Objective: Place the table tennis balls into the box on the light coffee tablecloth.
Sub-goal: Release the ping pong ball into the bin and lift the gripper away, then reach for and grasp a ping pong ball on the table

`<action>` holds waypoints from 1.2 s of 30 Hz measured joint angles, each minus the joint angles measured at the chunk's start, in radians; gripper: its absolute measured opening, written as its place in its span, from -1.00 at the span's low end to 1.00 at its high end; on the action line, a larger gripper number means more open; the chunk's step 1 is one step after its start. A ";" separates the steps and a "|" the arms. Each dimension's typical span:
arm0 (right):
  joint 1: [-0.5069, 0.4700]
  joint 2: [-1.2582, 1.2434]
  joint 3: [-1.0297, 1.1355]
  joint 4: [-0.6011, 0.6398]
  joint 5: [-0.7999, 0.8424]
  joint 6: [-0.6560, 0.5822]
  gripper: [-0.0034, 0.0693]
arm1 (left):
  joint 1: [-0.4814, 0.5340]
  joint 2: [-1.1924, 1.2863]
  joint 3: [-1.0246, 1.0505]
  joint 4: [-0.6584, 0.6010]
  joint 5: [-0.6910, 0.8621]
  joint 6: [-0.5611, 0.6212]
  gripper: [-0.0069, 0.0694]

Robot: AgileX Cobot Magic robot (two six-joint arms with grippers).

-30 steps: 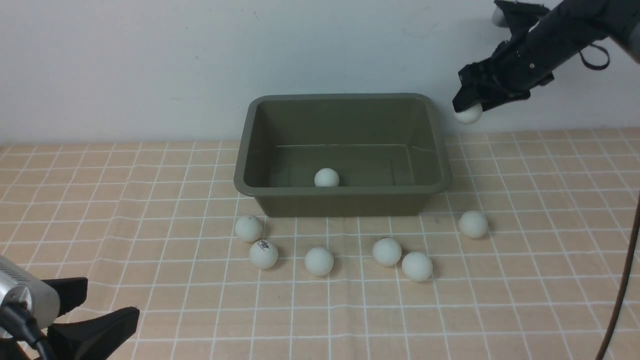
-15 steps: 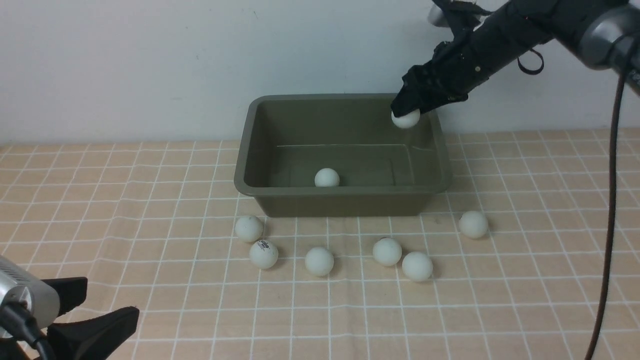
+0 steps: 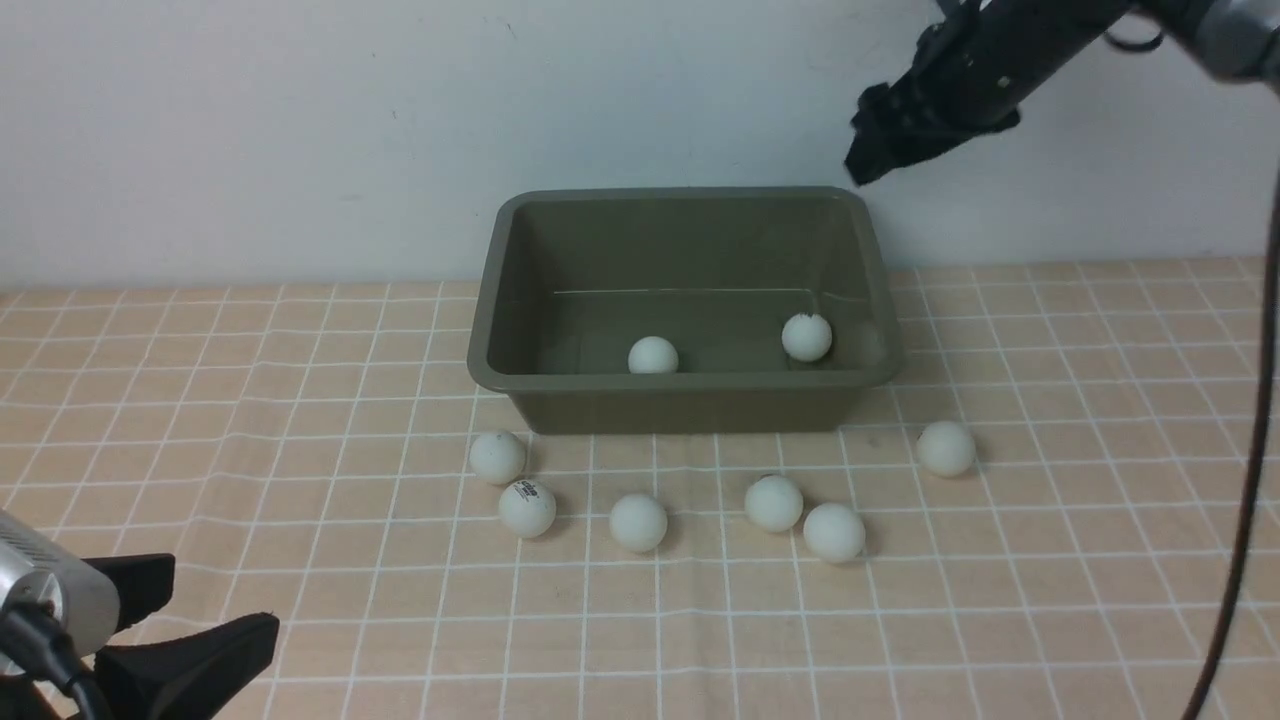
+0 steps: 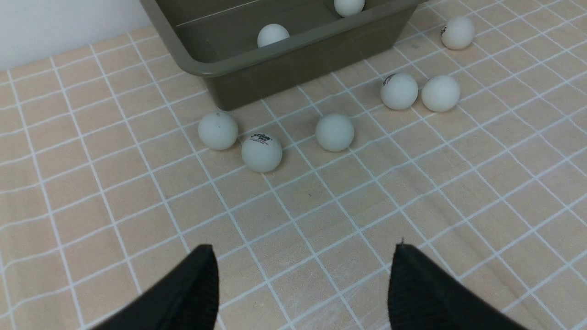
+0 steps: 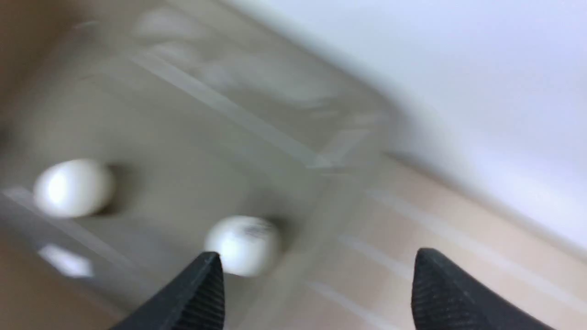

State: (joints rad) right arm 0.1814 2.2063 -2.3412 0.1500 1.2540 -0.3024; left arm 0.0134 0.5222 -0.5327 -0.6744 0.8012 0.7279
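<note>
Since half a second ago the right hand [image 3: 865, 165] has released its ball and risen; it now hangs high in front of the wall [image 3: 300, 120], above the far right corner of the box [image 3: 680, 408]. From the front its state is hard to read, but the right wrist view, though blurred, shows its fingers [image 5: 202, 284] spread apart with nothing between them. The dropped ball [image 3: 806, 337] lies on the box floor near the right wall, well below the hand and to its left; only the wrist view shows a dark print on it. The other ball [image 3: 653, 355] in the box rests against the middle of the front wall, apart from the first. Outside, six balls [image 3: 638, 521] lie in a loose row on the light coffee tablecloth [image 3: 1050, 600] just in front of the box, the rightmost set off by itself. The left wrist view shows black marks on three of them, fewer of which can be made out from the front. The left hand [image 4: 303, 250] hovers high at the near left, fingers apart and empty, well apart from every ball.
</note>
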 joint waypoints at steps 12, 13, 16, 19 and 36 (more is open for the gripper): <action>-0.004 -0.249 -0.004 0.012 0.018 -0.001 0.15 | 0.000 0.000 0.000 -0.001 -0.002 0.005 0.26; -0.004 -0.271 -0.004 0.084 0.019 -0.001 0.12 | 0.000 0.000 0.000 -0.002 -0.002 0.006 0.26; -0.004 -0.305 -0.004 0.253 0.022 -0.001 0.06 | 0.000 0.000 0.000 -0.009 -0.002 0.009 0.26; -0.004 -0.317 -0.004 0.391 0.024 -0.003 0.04 | 0.000 0.000 0.000 -0.016 -0.002 0.012 0.26; -0.004 -0.721 0.296 0.062 0.027 0.065 0.04 | 0.000 0.000 0.000 -0.021 -0.002 0.017 0.26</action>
State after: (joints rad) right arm 0.1776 1.4851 -2.0453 0.2120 1.2807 -0.2379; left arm 0.0134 0.5222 -0.5327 -0.6952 0.7994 0.7448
